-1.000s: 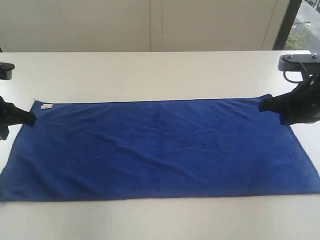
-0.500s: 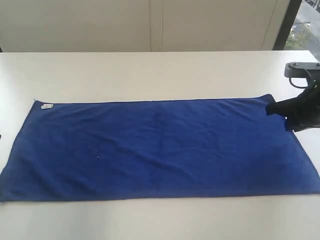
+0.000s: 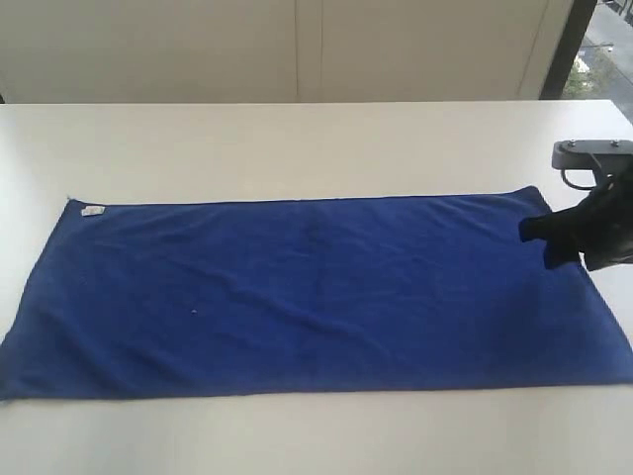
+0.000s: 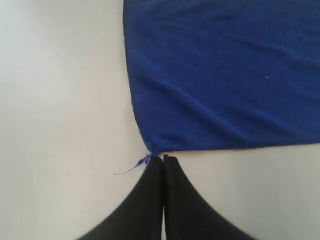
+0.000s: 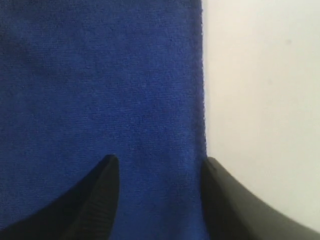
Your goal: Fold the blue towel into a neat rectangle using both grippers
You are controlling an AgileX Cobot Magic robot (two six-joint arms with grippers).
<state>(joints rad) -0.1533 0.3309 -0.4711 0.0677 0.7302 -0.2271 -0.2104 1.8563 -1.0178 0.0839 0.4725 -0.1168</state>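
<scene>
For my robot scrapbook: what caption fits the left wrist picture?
Left hand, shut, tips at a corner of the towel lying flat on the table.

left claw point(image 4: 163, 159): fingers pressed together | right claw point(image 5: 159, 164): fingers partly open

One blue towel point(image 3: 316, 292) — two grippers point(image 4: 163, 158) point(image 5: 159, 160) — one table point(image 3: 297, 148)

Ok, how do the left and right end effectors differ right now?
The left end effector is shut, fingers pressed together; the right end effector is open. The left points at a corner of the blue towel from over the table; the right straddles the towel's short edge, one finger over cloth, one over table. The exterior view shows only the right. Both are black, and neither visibly holds the towel.
</scene>
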